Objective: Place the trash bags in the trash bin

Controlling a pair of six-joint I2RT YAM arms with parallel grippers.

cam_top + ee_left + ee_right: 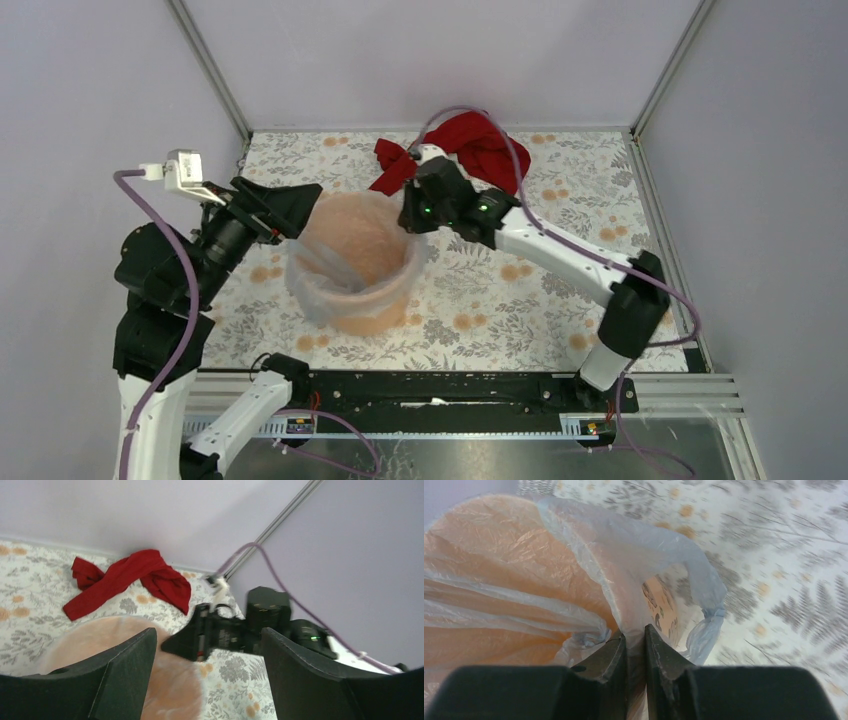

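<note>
Right gripper (635, 633) pinching wrinkled translucent trash bag (634, 565); film draped over orange trash bin (372, 322); left gripper (208, 633) spread wide

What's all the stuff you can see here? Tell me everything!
table: one, white with grey leaves and orange flowers, under everything
bin: one, orange, left part of the table
bag: one, see-through pale blue, spread inside the bin and over its rim
cloth: one, red, crumpled at the table's far edge
cables: two, purple, one along each arm
left gripper: one, black, open, by the bin's left rim
right gripper: one, black, shut on the bag at the bin's far right rim
</note>
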